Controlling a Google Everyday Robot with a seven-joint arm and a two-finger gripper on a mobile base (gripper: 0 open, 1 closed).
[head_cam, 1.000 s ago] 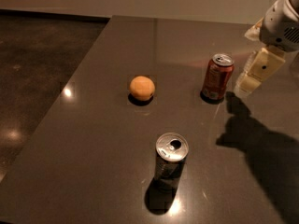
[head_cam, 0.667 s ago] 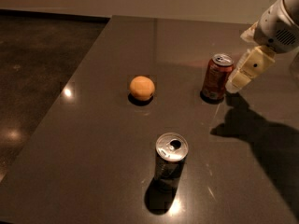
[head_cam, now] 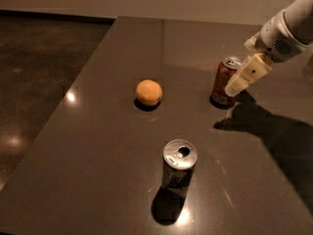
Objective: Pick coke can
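Observation:
The coke can (head_cam: 224, 82) stands upright on the dark table (head_cam: 98, 146), right of centre. It is red with pale lettering and a silver top with a pull tab. The gripper (head_cam: 237, 86) comes in from the upper right on a white arm. Its cream-coloured finger (head_cam: 248, 74) hangs right beside the can's right side, at the height of the can's upper half, overlapping its edge in this view.
An orange (head_cam: 148, 92) sits left of the coke can, near the table's middle. A dark-bodied can with an open silver top (head_cam: 179, 169) stands nearer the front. The table's left edge borders a dark polished floor (head_cam: 34, 77).
The gripper has moved left and slightly down, from a gap right of the coke can to right beside it. The cans and the orange have not moved.

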